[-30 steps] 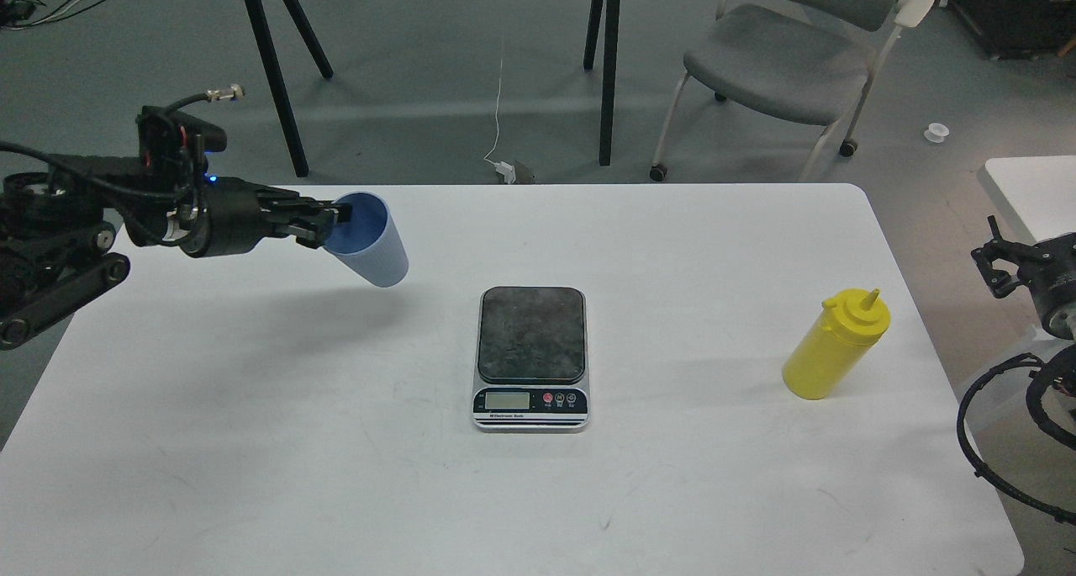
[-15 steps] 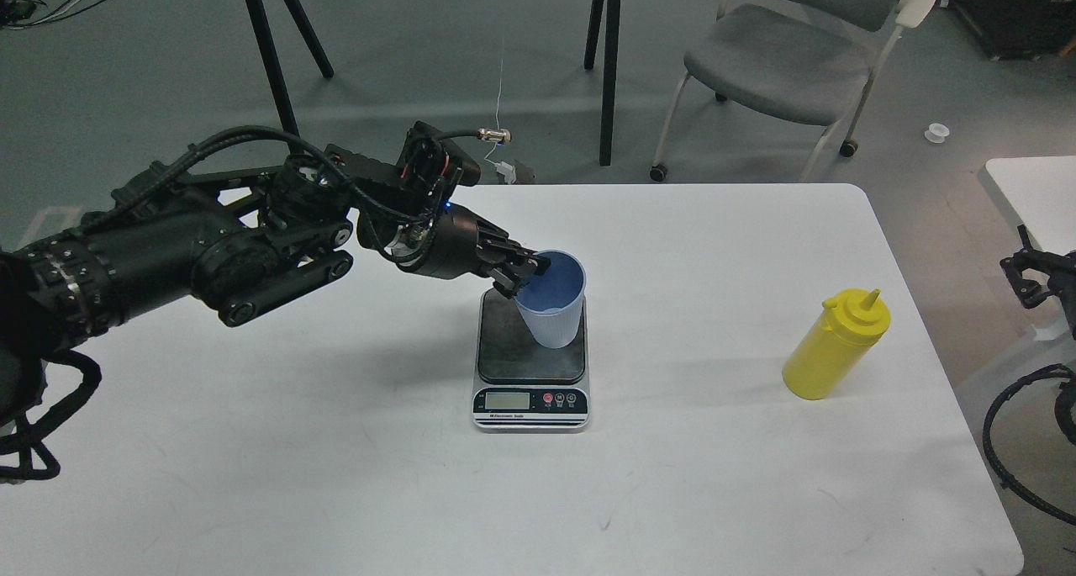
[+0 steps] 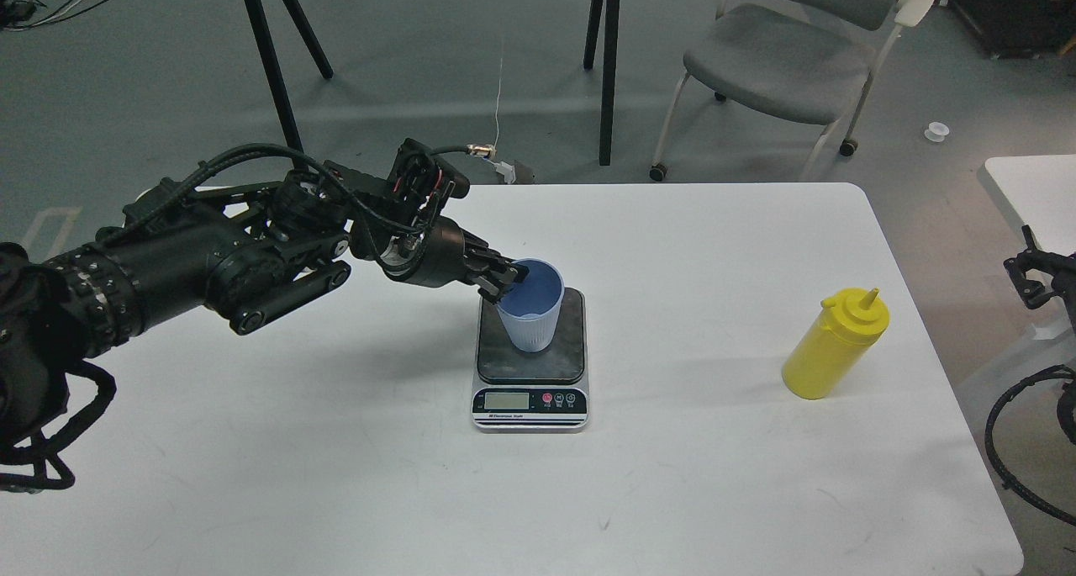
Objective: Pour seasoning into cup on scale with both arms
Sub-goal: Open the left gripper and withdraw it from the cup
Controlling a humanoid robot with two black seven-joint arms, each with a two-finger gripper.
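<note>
The pale blue ribbed cup (image 3: 530,319) stands upright on the dark platform of the scale (image 3: 531,391) at the table's middle. My left gripper (image 3: 503,283) is shut on the cup's left rim, one finger inside and one outside. The yellow seasoning bottle (image 3: 834,345) stands upright on the table at the right, well clear of the scale. Of my right gripper (image 3: 1027,266) only a small dark part shows at the right edge, beyond the table; its fingers cannot be told apart.
The white table (image 3: 336,475) carries only the scale, cup and bottle. A grey chair (image 3: 782,63) and black table legs (image 3: 609,63) stand on the floor behind. A second white surface (image 3: 1030,189) lies at the far right.
My left arm swung right from the table's left edge, carrying the cup over the scale, then lowered it and drew it slightly left onto the platform. The right gripper drew back toward the right edge.
</note>
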